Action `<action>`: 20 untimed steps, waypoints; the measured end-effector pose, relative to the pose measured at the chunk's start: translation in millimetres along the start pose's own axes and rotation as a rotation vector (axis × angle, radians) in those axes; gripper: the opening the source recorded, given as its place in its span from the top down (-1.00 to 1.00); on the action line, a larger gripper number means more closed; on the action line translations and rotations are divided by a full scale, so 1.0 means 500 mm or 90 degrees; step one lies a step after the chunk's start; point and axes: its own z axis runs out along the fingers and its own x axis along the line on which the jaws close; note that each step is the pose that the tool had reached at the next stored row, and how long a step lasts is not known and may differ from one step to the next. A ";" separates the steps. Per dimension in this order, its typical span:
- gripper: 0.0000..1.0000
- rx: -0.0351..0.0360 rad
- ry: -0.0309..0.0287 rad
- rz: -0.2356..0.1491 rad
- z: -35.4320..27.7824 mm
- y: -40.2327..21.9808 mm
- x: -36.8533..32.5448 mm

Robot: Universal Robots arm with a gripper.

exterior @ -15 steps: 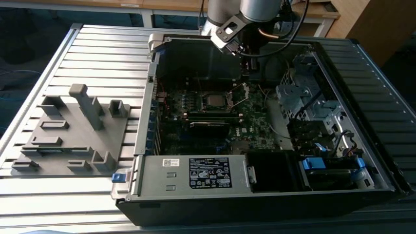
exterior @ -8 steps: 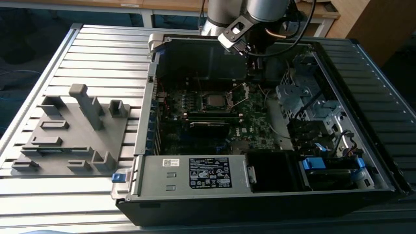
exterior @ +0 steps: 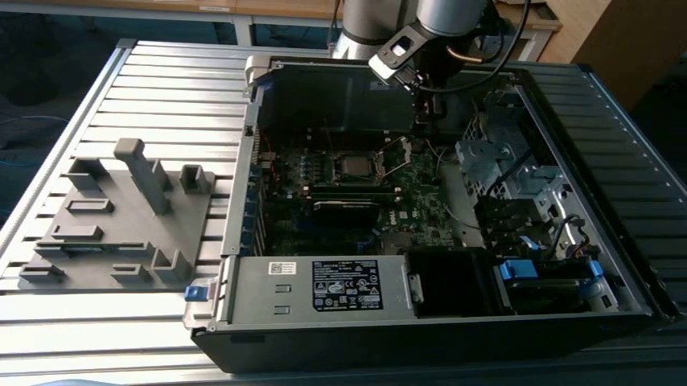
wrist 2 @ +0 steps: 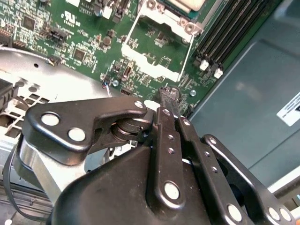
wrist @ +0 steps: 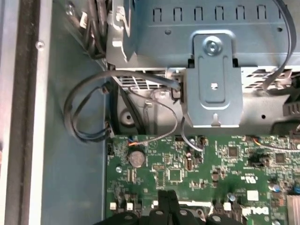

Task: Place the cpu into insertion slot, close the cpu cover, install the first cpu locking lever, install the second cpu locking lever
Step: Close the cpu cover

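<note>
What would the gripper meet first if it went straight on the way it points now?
Likely the cpu cover, whose near edge lies just beyond the gripper; depth is unclear.

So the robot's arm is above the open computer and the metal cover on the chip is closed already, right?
Not quite. The arm is above the open computer, but the metal cover is not closed. The second wrist view shows it flipped open, with the green board showing through its frame.
</note>
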 end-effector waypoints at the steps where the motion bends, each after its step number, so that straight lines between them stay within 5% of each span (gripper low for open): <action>1: 0.79 0.0000 0.0000 0.000 0.000 0.002 0.001; 12: 0.79 -0.0001 -0.0008 0.000 0.002 0.006 0.001; 15: 0.79 -0.0002 -0.0058 0.000 0.004 0.007 0.001; 20: 0.79 -0.0005 -0.0192 -0.001 0.012 0.007 0.001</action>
